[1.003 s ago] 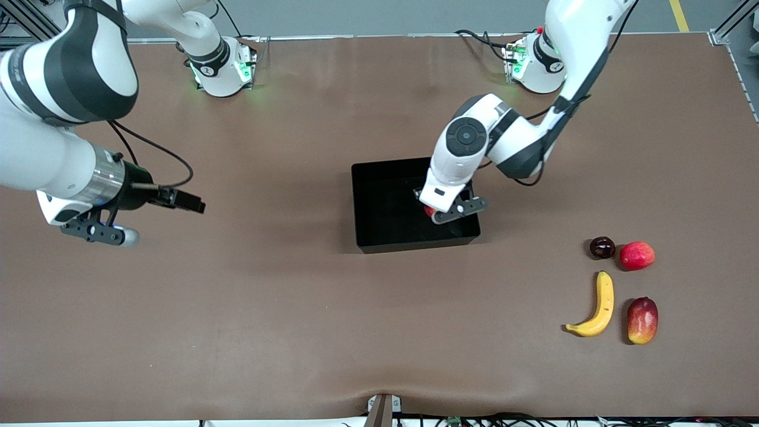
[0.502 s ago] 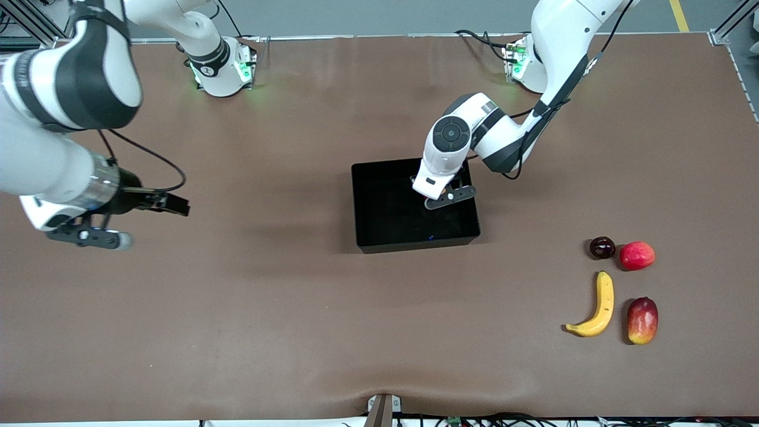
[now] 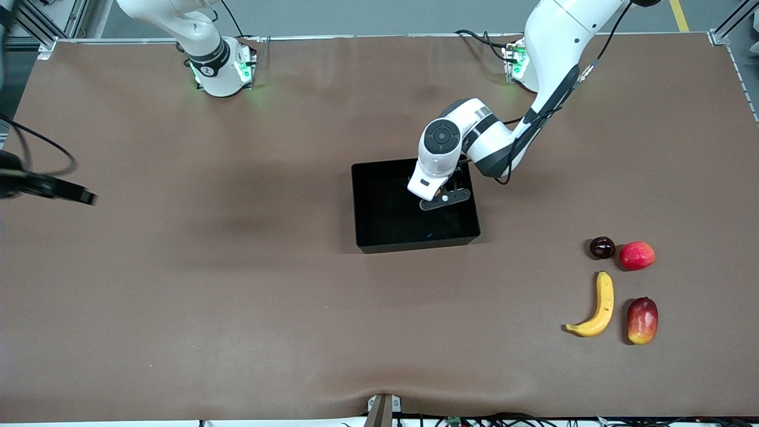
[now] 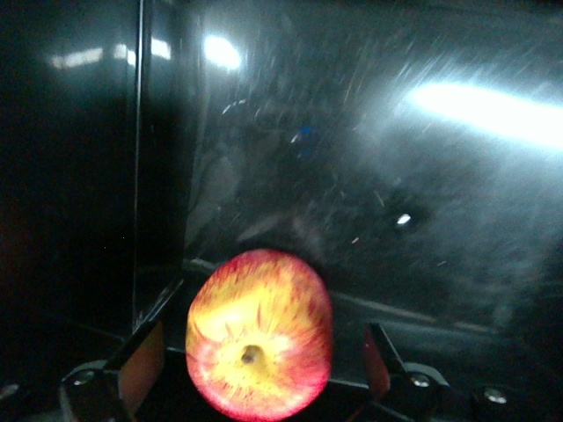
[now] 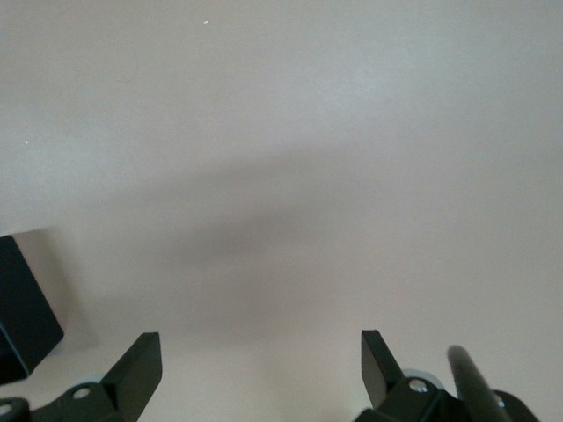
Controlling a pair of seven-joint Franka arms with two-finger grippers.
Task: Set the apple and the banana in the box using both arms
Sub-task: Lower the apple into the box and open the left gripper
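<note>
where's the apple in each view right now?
Front view: not visible; the left gripper is over the box, its wrist covering where it would be.
Left wrist view: apple between the open fingers, over the box floor.
Right wrist view: not in it.
Shared landmark: the box.

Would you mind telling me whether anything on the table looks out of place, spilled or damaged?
Nothing stands out. The apple sits between the left gripper's open fingers in the box; the banana lies intact on the table, toward the left arm's end.
</note>
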